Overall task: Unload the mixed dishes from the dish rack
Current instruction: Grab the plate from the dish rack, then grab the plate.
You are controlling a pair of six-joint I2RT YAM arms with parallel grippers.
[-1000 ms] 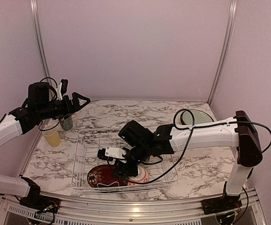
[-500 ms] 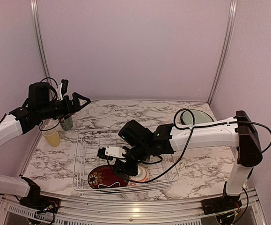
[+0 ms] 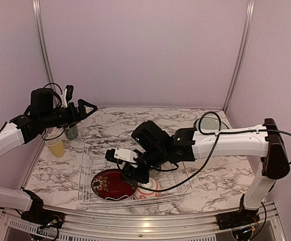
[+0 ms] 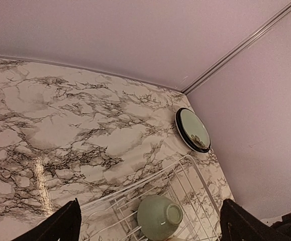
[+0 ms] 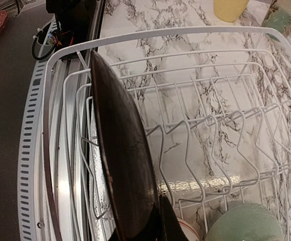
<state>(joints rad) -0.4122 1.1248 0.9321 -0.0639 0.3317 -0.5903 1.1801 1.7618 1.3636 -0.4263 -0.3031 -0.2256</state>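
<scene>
Near edge: dark red floral plate (image 3: 110, 183), tilted in the white wire dish rack (image 3: 85, 168), its rim pinched by the right gripper (image 3: 131, 176) fingers, apparently for lifting out; farther left, left gripper (image 3: 78, 102) fingers spread wide, waiting above the marble-patterned worktop (image 3: 150, 120).

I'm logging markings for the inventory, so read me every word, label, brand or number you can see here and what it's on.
No text can be read.
The dark red floral plate shows only a flower pattern and the black-rimmed plate only a leafy motif.
The yellow cup, pale green bowl and dish rack show no markings.
The white block on the right wrist is too small to tell.
</scene>
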